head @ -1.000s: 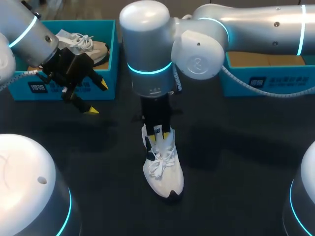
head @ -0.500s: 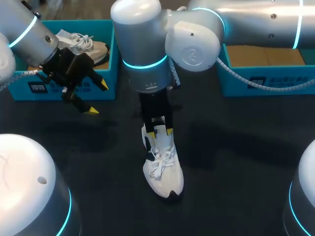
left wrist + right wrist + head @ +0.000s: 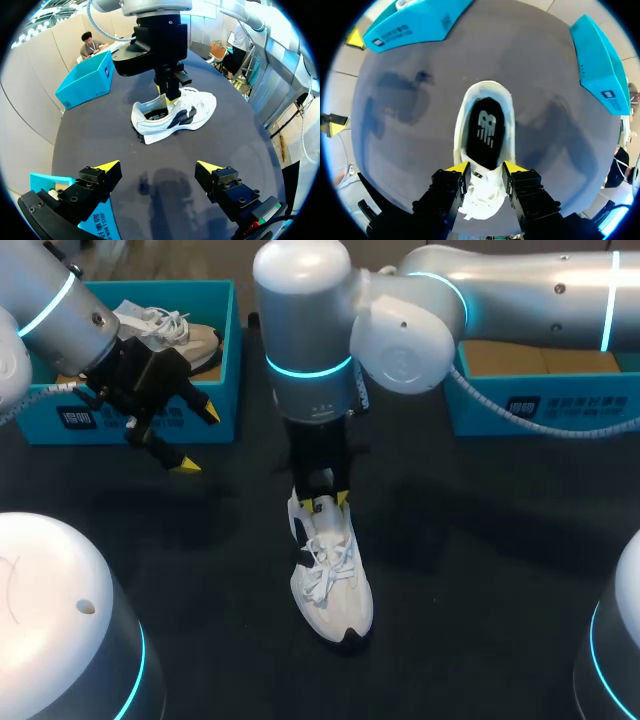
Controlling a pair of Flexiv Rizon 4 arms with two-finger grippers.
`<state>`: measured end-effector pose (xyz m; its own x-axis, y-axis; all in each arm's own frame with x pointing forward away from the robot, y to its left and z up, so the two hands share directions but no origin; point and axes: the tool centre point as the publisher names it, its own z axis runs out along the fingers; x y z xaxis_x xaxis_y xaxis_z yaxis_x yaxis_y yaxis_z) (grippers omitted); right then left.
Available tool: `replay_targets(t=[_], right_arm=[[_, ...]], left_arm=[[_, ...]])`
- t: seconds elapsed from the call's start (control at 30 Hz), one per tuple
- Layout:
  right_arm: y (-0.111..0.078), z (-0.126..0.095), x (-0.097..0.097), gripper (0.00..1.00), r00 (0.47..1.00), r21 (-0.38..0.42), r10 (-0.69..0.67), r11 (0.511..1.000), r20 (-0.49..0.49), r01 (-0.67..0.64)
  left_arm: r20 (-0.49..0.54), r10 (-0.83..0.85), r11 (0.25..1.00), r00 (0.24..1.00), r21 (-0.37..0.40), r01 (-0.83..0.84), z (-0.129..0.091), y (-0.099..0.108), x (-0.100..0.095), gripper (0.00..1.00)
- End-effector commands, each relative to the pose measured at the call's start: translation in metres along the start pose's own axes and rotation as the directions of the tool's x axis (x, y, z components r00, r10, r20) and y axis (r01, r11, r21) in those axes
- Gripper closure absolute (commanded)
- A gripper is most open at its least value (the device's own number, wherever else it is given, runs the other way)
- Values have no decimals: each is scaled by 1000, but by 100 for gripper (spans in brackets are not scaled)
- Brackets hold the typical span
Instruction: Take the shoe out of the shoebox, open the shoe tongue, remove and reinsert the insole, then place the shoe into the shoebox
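Right gripper [image 3: 486,169] pinches the tongue [image 3: 482,197] of the white shoe [image 3: 332,585], upright at the middle of the dark table [image 3: 480,540]; left gripper [image 3: 198,439] hangs wide open, empty, beside the blue shoebox [image 3: 222,350].

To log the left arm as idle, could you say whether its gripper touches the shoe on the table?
Apart: left wrist view shows bare table between left gripper and shoe.

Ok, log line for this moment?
shoe: upright on table | right claw: at its tongue, grip unclear | left claw: open, by left shoebox
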<state>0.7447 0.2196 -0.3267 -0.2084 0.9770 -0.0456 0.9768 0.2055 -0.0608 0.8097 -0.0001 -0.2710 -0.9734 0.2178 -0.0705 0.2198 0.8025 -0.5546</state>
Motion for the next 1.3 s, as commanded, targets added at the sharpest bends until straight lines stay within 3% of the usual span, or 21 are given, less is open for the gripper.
replay_targets(t=[0.03,0.13,0.47,0.83,0.9,1.03,1.1,1.13,1.17,1.3], right_arm=[[-7,-18,-2,60,999,-23,13,1000,42,-12],[-4,-15,-2,60,999,-32,12,999,47,-11],[8,21,-1,60,1000,-19,-10,1000,-16,9],[18,-16,-9,59,995,-180,-96,979,-10,93],[24,-20,-9,58,986,-189,-164,968,19,165],[39,-33,-3,56,920,-248,-386,886,75,392],[45,-38,0,50,885,-208,-448,860,129,466],[47,-41,-1,14,883,-207,-449,859,135,468],[47,-41,-1,0,883,-207,-449,859,135,468],[47,-41,-1,0,883,-207,-449,859,135,468]], left_arm=[[-1,0,1000,1000,-3,0,0,0,0,0],[-1,0,1000,1000,-3,0,0,0,0,0],[-1,0,1000,1000,-3,0,0,0,0,0],[-1,0,1000,1000,-3,0,0,0,0,0],[-1,0,1000,1000,-3,0,0,0,0,0],[-1,0,1000,1000,-3,0,0,0,0,0],[-1,0,1000,1000,-3,0,0,0,0,0],[-1,0,1000,1000,-3,0,0,0,0,0],[-1,0,1000,1000,-3,0,0,0,0,0],[-1,0,1000,1000,-3,0,0,0,0,0]])
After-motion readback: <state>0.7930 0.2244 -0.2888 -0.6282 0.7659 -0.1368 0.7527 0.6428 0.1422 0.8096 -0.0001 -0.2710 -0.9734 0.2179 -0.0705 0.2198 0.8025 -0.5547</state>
